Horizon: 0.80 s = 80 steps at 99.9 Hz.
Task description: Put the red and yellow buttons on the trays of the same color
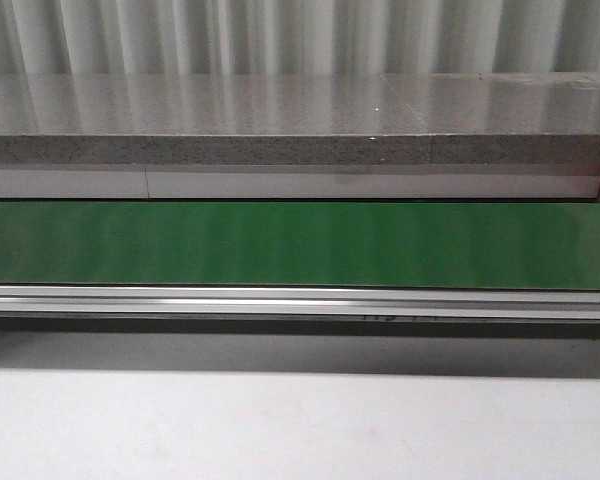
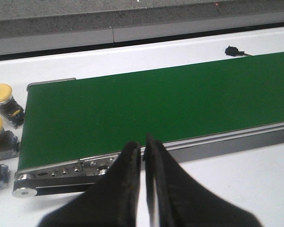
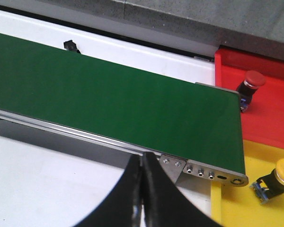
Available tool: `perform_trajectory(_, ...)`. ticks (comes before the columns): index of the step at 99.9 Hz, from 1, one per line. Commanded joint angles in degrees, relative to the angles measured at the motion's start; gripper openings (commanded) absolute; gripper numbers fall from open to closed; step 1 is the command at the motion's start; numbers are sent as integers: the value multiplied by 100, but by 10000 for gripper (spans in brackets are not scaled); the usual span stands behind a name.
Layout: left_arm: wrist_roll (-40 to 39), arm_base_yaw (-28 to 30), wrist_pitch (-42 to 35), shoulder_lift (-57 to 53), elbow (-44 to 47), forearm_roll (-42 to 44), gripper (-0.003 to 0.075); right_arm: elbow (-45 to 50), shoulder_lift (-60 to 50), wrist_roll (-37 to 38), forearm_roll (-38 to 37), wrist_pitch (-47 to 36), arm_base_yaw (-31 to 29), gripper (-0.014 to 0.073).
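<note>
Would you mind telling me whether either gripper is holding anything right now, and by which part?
Nothing is held. The left gripper and right gripper are both shut on nothing, poised over the near edge of the green belt.

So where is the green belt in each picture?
Front view: the green belt runs straight across the middle, edge to edge.
Left wrist view: its end by the yellow buttons shows, just past the shut left gripper.
Right wrist view: its end by the red tray shows.
Shared landmark: the belt's silver side rail.
</note>
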Motion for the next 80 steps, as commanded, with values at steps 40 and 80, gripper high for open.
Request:
perform_trajectory(40, -1131, 446, -505, 987, -542, 929, 62, 39, -231, -2, -31, -402, 22, -66)
perform_trajectory(80, -1154, 1855, 180, 3144, -1696, 896, 455, 39, -231, -2, -31, -402, 22, -66)
